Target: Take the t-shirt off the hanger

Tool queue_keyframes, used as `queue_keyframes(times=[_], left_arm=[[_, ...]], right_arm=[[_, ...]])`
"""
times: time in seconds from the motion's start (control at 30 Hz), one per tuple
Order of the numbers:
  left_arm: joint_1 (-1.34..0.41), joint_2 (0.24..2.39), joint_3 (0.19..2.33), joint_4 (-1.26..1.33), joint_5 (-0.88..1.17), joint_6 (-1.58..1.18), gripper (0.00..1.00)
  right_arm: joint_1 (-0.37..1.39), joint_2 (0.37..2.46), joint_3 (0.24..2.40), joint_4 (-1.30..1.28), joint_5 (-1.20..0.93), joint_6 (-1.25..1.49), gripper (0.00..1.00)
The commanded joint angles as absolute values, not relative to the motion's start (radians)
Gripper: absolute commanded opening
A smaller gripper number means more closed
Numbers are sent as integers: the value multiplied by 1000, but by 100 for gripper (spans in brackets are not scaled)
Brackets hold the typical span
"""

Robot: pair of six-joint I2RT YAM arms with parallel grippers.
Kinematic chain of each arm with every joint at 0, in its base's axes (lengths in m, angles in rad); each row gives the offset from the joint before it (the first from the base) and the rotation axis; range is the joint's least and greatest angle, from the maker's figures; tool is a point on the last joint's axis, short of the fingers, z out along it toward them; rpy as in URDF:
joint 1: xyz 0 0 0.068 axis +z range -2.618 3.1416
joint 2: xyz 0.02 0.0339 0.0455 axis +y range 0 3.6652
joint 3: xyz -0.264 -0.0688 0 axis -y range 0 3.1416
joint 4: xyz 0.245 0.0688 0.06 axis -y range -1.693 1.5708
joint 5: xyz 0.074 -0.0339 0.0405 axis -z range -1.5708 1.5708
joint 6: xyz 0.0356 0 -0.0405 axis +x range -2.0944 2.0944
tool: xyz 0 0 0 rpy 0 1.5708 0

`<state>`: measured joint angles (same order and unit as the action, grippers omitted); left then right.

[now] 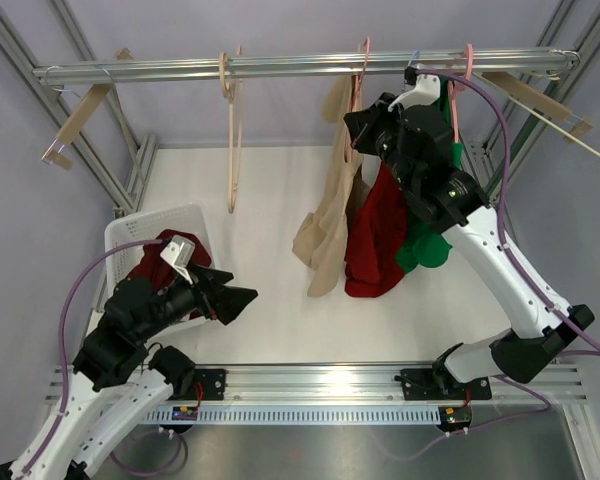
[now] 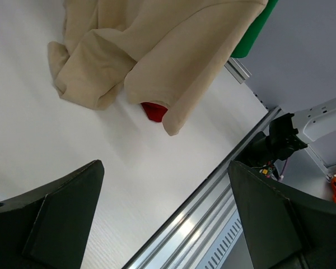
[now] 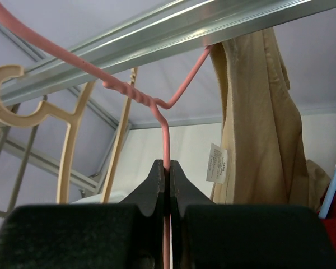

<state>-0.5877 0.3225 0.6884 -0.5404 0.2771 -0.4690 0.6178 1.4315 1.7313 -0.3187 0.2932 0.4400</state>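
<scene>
A beige t-shirt (image 1: 328, 225) hangs off one end of a thin pink wire hanger (image 1: 363, 62) on the top rail (image 1: 280, 66). My right gripper (image 1: 353, 126) is up by the rail, shut on the hanger's wire. In the right wrist view the jaws (image 3: 167, 163) pinch the pink wire (image 3: 165, 134) below its twisted neck, with the beige t-shirt (image 3: 257, 112) to the right. My left gripper (image 1: 242, 305) is open and empty, well above the table beside the basket. In the left wrist view (image 2: 163, 165) it faces the beige shirt's hem (image 2: 157, 50).
A red shirt (image 1: 375, 240) and a green one (image 1: 425, 250) hang right of the beige one, behind my right arm. A white basket (image 1: 145, 225) holding a red garment (image 1: 160, 262) stands at the left. Empty hangers (image 1: 230, 130) hang along the rail.
</scene>
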Motion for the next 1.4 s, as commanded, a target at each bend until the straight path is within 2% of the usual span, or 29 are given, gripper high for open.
queue_keyframes(times=[0.0,0.2,0.3,0.4,0.57,0.63,0.83,0.93,1.07,1.13,1.23,1.27,1.3,1.37], left_arm=[[-584,359,742,-420,388,-495,99],[-600,452,799,-387,491,-502,99],[-680,488,822,-385,463,-483,99],[-813,517,834,-383,336,-476,99],[-1124,586,844,-347,-19,-457,99],[-1192,610,850,-324,-125,-450,99],[-1443,839,914,-244,-370,-420,99],[-1492,882,936,-230,-503,-403,99],[-1508,939,956,-186,-554,-371,97],[-1514,972,965,-170,-554,-354,88],[-1543,997,982,-150,-566,-334,30],[-1552,1000,983,-152,-572,-333,5],[-1560,1000,983,-152,-578,-331,0],[-1592,992,970,-152,-575,-342,0]], right_arm=[[609,1362,1675,-215,218,489,0],[673,1235,1387,-121,195,561,0],[776,1192,1325,-101,236,557,0],[840,1140,1305,-97,288,546,0],[856,1089,1301,-94,333,557,0],[861,1072,1293,-83,334,577,0],[914,1055,1278,-35,342,612,0],[931,1043,1266,-29,342,612,0],[953,1028,1253,-28,331,614,0],[953,1019,1249,-26,330,612,0],[953,1005,1244,-25,334,604,0],[951,1003,1243,-15,339,601,0],[951,1000,1244,-12,341,594,0],[951,1002,1246,33,345,586,0]])
